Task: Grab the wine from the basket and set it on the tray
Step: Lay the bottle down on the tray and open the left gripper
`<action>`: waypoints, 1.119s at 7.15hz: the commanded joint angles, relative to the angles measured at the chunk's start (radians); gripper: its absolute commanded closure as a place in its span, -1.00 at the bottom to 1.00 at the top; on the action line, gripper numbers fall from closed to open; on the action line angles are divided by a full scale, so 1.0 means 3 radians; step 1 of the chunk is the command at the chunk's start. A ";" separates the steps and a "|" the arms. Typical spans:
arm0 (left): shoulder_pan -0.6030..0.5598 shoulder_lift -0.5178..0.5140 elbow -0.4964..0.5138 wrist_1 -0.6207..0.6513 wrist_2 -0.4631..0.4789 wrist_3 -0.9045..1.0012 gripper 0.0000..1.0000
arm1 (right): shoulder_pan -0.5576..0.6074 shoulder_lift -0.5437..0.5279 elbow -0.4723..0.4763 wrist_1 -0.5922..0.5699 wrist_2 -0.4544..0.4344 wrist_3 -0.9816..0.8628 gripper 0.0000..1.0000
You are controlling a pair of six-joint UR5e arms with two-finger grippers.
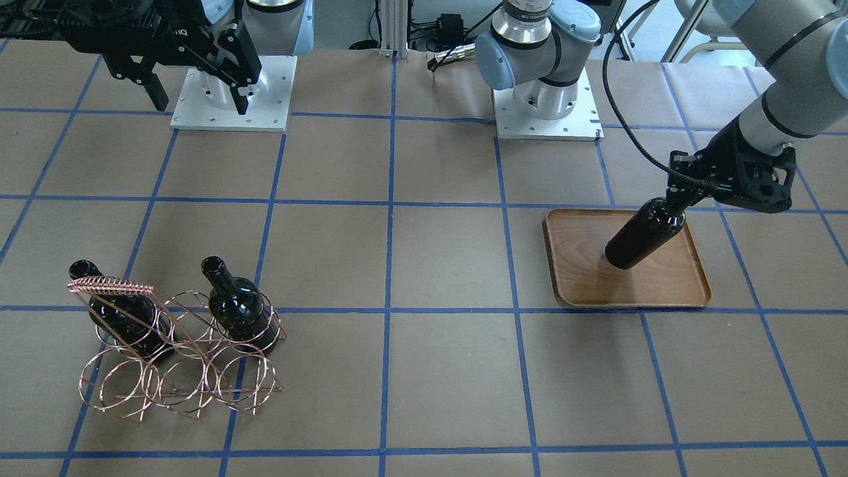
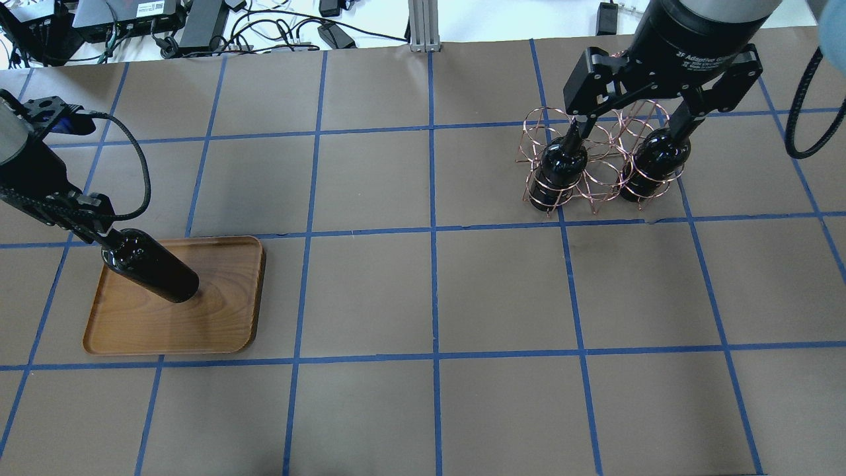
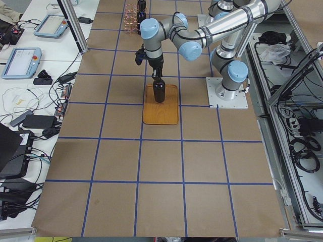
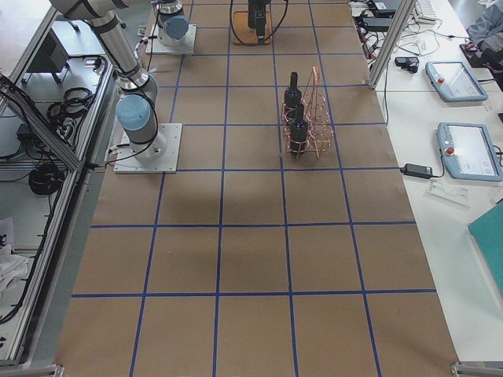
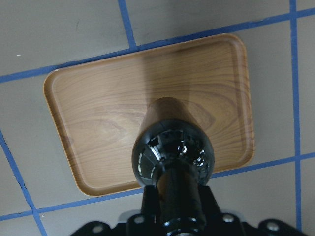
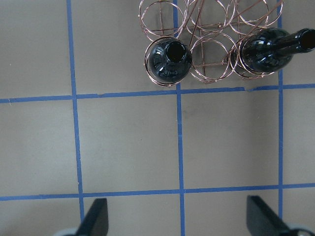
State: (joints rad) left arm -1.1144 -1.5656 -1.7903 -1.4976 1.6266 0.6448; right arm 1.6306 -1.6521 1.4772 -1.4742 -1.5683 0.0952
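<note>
My left gripper (image 2: 99,233) is shut on the neck of a black wine bottle (image 2: 151,268), held upright over the brown wooden tray (image 2: 218,317). Its base is at or just above the tray floor; I cannot tell if it touches. The left wrist view looks down the bottle (image 5: 172,152) onto the tray (image 5: 98,123). The copper wire basket (image 2: 598,142) stands at the far right with two more wine bottles (image 2: 562,168) (image 2: 654,165) in it. My right gripper (image 2: 628,129) is open and empty, high above the table on the robot's side of the basket (image 6: 206,54).
Blue tape lines divide the brown table top into squares. The two arm base plates (image 1: 232,93) (image 1: 546,106) stand at the robot's edge. Cables and devices (image 2: 198,23) lie beyond the far edge. The left arm's cable (image 1: 636,139) hangs near the tray.
</note>
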 commanded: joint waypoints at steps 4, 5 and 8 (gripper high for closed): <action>0.0130 -0.0104 0.0005 0.0001 0.0003 0.0131 1.00 | 0.0000 0.0000 0.0000 0.0000 0.0002 0.0005 -1.00; 0.0130 -0.0109 0.0016 0.0001 0.0008 0.0126 1.00 | 0.0000 0.0000 0.0000 0.0000 0.0002 0.0005 -1.00; 0.0100 -0.0094 0.0041 -0.0263 -0.0028 -0.0001 -1.00 | 0.0000 0.0005 0.0000 -0.0026 0.0007 0.0005 -1.00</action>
State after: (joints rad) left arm -1.0785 -1.6006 -1.7834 -1.5283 1.6209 0.6623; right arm 1.6306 -1.6509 1.4772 -1.4800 -1.5667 0.0966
